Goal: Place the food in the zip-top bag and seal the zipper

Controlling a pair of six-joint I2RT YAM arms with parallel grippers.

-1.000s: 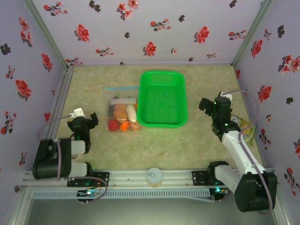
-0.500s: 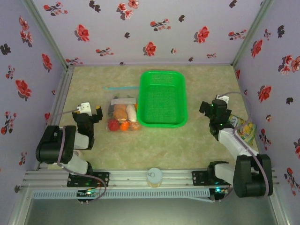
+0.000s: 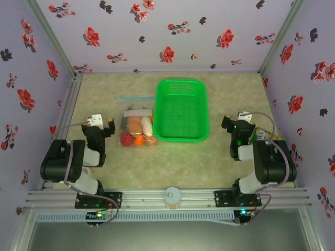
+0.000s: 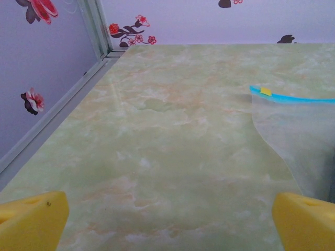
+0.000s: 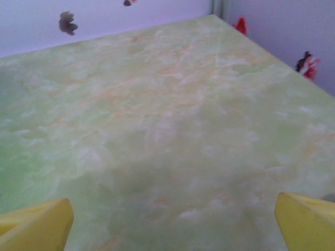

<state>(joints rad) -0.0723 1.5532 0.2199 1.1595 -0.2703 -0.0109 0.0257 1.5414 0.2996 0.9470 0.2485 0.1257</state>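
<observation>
left hand (image 3: 101, 128): jaws spread wide, nothing between them; low over the surface (image 3: 157, 167), just left of the food, not touching it
left wrist view: yellow fingertips (image 4: 31, 219) at both bottom corners, bare surface between them; bag ahead to the right
right hand (image 3: 236, 125): jaws wide apart, empty; right of the green basket (image 3: 181, 138), apart from it; snack packet (image 3: 263, 137) just beside the arm, toward the right wall
food (image 3: 137, 133): bunched together left of the basket's near corner; orange, red, brown and white pieces touching; looks to be inside the bag's near end
zip-top bag (image 4: 298, 141): clear, lying flat on the surface along the basket's left side, mouth toward the far wall
zipper (image 3: 135, 98): thin light-blue strip, straight, at the bag's far edge, well apart from the food; small yellow tab (image 4: 266, 91) on it; sealed or not, can't tell
basket: nothing seen inside
</observation>
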